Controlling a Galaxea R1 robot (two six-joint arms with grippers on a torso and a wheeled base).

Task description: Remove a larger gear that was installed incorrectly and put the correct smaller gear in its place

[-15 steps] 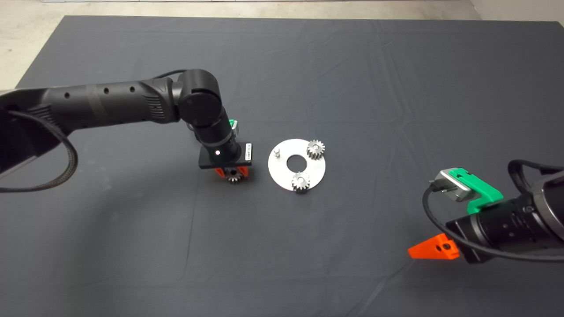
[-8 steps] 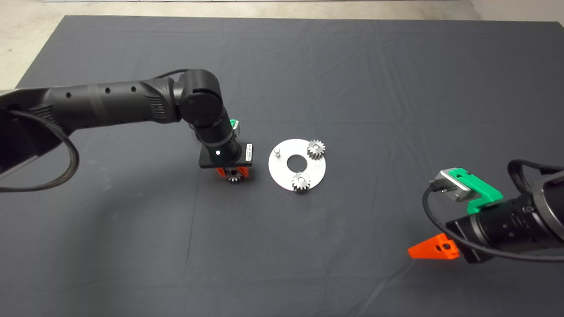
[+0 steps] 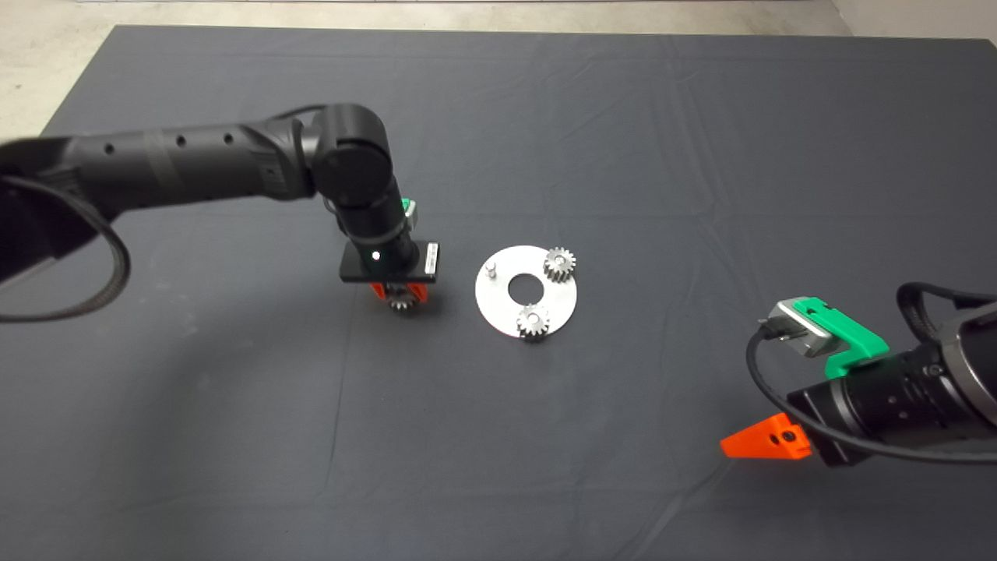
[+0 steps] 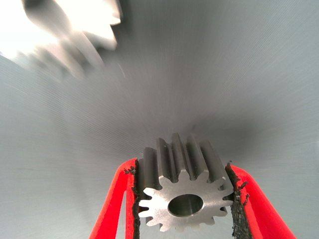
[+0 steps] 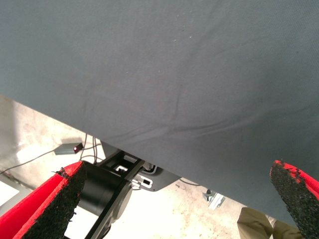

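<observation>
Fingers (image 4: 127,199) of the left gripper (image 3: 399,294) clamp the smaller gear (image 4: 183,191) just left of the round plate (image 3: 498,308); right gripper (image 3: 767,444) waits at lower right, fingers spread apart.

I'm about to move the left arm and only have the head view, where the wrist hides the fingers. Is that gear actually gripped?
Observer: Yes. In the left wrist view the left gripper is shut on the gear, with a black pad pressed against its teeth on each side.
Operator: Is it sitting straight?
Observer: Its centre hole faces the wrist camera squarely. I see no skew.
Operator: And the right gripper?
Observer: The right gripper is wide open, holding nothing. Its wrist view shows the mat edge and the floor beyond.
</observation>
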